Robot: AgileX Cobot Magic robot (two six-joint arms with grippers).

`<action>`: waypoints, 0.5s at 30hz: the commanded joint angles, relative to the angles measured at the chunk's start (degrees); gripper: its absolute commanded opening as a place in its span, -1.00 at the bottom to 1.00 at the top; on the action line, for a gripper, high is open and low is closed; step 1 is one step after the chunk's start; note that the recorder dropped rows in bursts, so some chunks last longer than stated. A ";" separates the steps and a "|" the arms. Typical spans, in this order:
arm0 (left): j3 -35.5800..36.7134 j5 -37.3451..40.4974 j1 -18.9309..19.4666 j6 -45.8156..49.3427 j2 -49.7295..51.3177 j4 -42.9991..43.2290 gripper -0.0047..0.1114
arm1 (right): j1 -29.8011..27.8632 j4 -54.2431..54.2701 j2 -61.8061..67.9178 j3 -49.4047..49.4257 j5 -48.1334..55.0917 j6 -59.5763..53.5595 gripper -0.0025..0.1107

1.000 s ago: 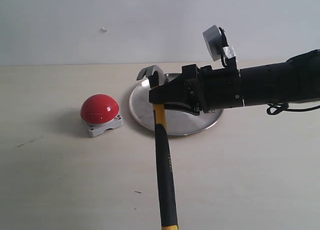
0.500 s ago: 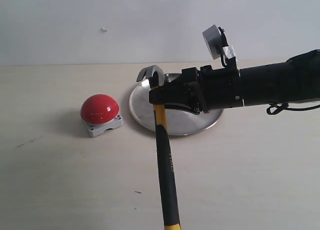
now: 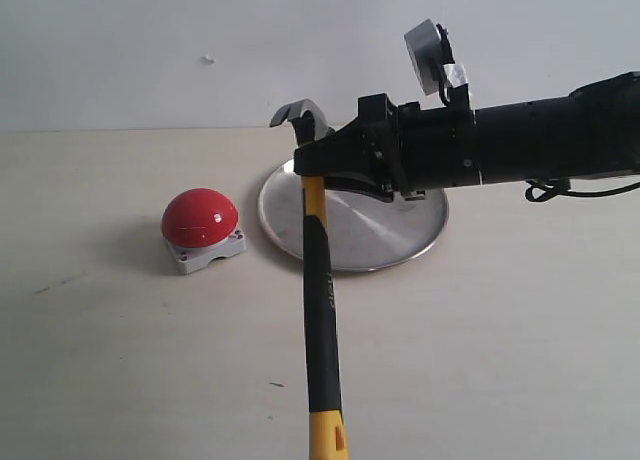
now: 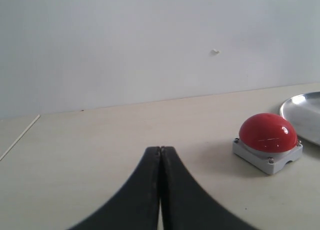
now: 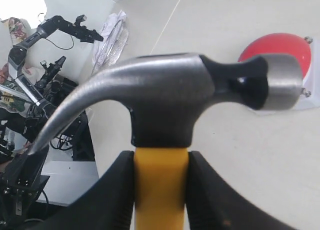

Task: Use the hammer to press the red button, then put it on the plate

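Observation:
My right gripper (image 3: 313,166) (image 5: 161,162) is shut on the yellow neck of the hammer (image 3: 320,300) (image 5: 170,97), just under its dark metal head. The head is raised over the near-left rim of the silver plate (image 3: 400,235), and the handle hangs down toward the front of the table. The red button (image 3: 200,218) (image 4: 267,133) (image 5: 280,44) sits on its grey base to the left of the plate, apart from the hammer. My left gripper (image 4: 160,150) is shut and empty, well above the table, with the button ahead of it to one side.
A pale wall stands behind the table. The plate's edge (image 4: 302,110) shows just beyond the button in the left wrist view. Other equipment and a floor lie past the table edge in the right wrist view.
My right gripper has lifted the hammer and shifted it slightly left. The handle's yellow end has risen into view at the front. The left gripper has not moved.

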 commanded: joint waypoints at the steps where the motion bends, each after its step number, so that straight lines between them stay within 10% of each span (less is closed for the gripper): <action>1: -0.03 -0.22 0.17 0.05 -0.36 0.00 -0.90 | 0.07 2.58 -0.83 -1.53 0.61 0.45 -0.96; 15: -0.03 -12.16 0.17 -21.58 -0.36 -4.48 -0.90 | 0.07 2.58 -0.83 -3.75 -4.06 0.45 -0.96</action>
